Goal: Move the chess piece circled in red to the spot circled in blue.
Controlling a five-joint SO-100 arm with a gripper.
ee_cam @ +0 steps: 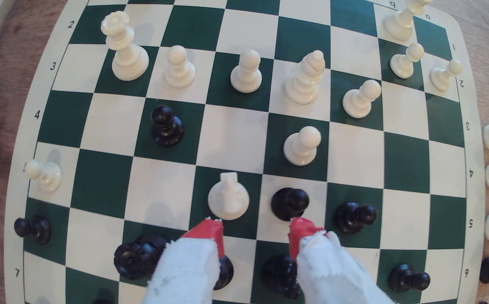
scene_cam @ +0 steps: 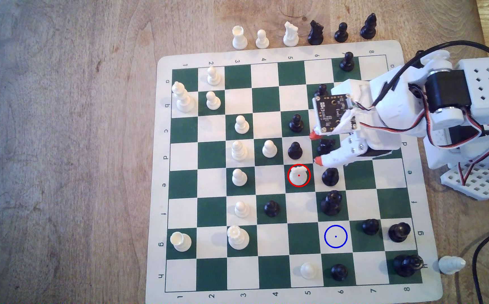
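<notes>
Small white plastic knight (scene_cam: 298,174) upright on red-ringed green square, untouched; red-tipped white gripper (scene_cam: 315,147) part open, empty, just beside; approach step; next: straddle knight, close, carry to blue-ringed cream square (scene_cam: 335,236).

A green-and-cream chess mat (scene_cam: 395,48) lies on my wooden worktop (scene_cam: 62,146). Beyond its far edge I see six captured pieces in a row, three white (scene_cam: 262,39) and three black (scene_cam: 341,32). A white piece (scene_cam: 451,264) stands upright off the mat's near corner, beside a black cable (scene_cam: 479,257).
</notes>
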